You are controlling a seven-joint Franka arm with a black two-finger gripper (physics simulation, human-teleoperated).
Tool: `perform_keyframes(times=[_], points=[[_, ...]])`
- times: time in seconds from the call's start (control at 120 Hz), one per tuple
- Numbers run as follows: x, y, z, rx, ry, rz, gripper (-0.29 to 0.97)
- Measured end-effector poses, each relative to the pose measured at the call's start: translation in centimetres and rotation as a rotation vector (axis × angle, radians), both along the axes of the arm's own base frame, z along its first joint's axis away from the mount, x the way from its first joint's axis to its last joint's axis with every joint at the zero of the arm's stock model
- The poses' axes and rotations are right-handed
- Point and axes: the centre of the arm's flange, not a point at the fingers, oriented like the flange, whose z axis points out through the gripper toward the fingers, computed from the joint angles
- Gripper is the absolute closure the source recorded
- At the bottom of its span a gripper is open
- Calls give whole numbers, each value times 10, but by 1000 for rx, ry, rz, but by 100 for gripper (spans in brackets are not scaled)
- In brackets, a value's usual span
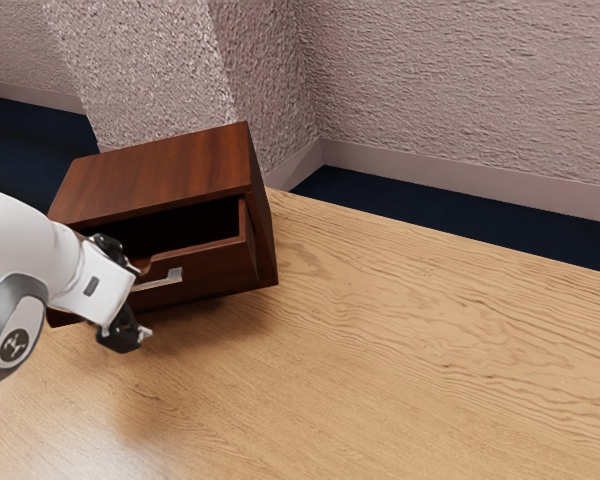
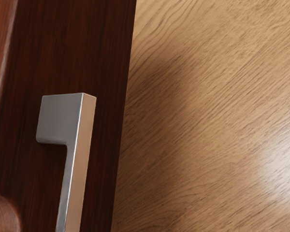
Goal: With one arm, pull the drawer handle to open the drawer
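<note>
The handle ran left to right along the drawer front, just right of the tool — whose grip state I couldn't tell.

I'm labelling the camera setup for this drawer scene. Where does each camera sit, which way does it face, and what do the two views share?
Exterior view: raised at the arm's side, looking down across the table at the cabinet; the white arm and the claw come in from the exterior view's left.
Wrist view: on the hand, close to the drawer front, facing along the handle.
Shared: both show the silver handle, the dark drawer front and the table beside it.
</note>
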Motion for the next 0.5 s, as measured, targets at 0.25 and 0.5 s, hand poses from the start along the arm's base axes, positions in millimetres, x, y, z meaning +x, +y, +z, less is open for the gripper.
perform_keyframes(times=[0.25, 0.5], points=[[4, 2, -6, -5, 11, 1, 0], [3, -2, -13, -12, 17, 1, 0]])
